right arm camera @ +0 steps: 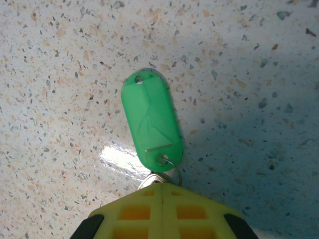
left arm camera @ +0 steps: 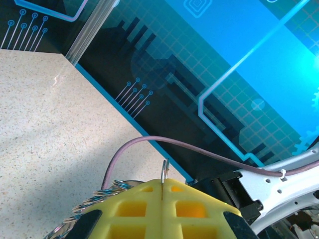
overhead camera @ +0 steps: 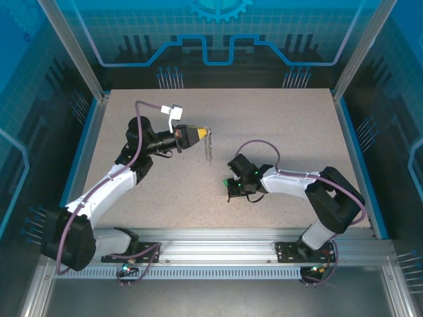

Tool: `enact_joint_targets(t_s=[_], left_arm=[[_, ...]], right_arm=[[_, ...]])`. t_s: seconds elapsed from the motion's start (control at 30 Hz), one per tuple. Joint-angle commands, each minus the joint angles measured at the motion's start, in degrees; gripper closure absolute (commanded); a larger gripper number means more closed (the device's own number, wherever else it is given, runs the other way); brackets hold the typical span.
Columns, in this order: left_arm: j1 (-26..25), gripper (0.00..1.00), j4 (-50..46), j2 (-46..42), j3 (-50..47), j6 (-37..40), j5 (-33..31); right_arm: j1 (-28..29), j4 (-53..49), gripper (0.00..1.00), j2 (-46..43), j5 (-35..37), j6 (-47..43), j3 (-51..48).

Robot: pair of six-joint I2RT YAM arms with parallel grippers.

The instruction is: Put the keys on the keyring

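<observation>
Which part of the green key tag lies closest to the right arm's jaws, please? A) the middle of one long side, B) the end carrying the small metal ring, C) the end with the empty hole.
B: in the right wrist view the green key tag lies flat on the table with its small metal ring right at the shut yellow jaws, and its empty hole points away from them.

A speckled beige tabletop (overhead camera: 277,119) sits inside glowing blue walls (overhead camera: 277,26) printed with circuit patterns, framed by silver metal posts (overhead camera: 73,49). A slotted metal rail (overhead camera: 218,239) runs along the near edge.
</observation>
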Motion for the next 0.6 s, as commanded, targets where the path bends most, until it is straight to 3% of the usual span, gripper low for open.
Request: enact_joint_targets(t_s=[0.0, 0.4, 0.47, 0.57], left_arm=[[-0.5, 1.00, 2.6, 0.7, -0.5, -0.7, -0.1], [-0.6, 1.00, 2.7, 1.0, -0.4, -0.7, -0.1], [-0.7, 1.00, 2.9, 1.1, -0.3, -0.8, -0.2], [-0.9, 1.00, 2.9, 1.2, -0.3, -0.8, -0.2]], right_arm=[[-0.9, 0.3, 1.00, -0.3, -0.4, 0.1, 1.3], [-3.0, 0.9, 1.00, -5.6, -2.0, 0.6, -0.2], [-3.2, 0.3, 0.81, -5.1, -2.1, 0.7, 0.3], [-3.2, 0.3, 0.63, -3.6, -3.0, 0.9, 0.6]])
